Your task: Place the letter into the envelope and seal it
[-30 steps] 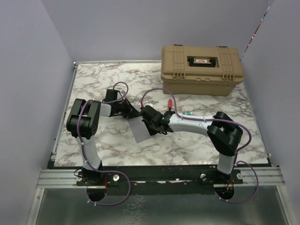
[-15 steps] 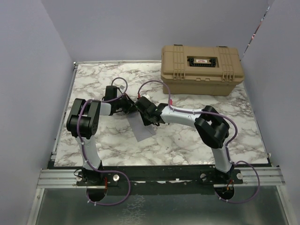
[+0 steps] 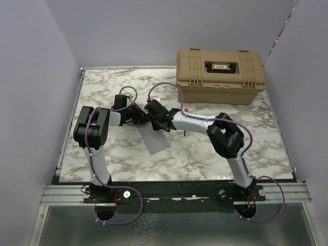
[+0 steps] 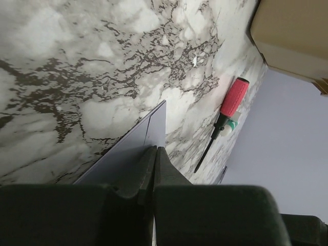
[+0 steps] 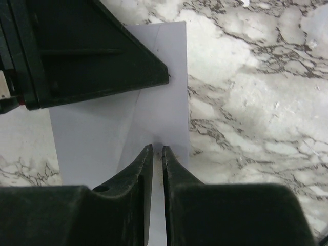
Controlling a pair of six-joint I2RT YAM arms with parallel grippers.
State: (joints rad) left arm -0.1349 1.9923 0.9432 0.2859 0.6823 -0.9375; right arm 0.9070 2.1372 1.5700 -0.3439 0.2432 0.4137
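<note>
The grey envelope lies on the marble table with its flap creases showing. My left gripper is shut and rests on top of the envelope, and the grey sheet runs underneath its closed jaws. One of its black fingers lies across the envelope's upper part. My right gripper hovers tip-down over the envelope near its edge. It is open by a narrow slit with nothing between the fingers. The letter does not show in any view.
A big tan hard case stands at the back right of the table. A red-handled screwdriver lies on the marble between the case and the grippers. Lilac walls close in the left, back and right sides.
My right arm has swung left and towards the back, bringing its gripper over the envelope beside the left gripper, and its jaws have parted slightly. The left gripper has stayed shut.
</note>
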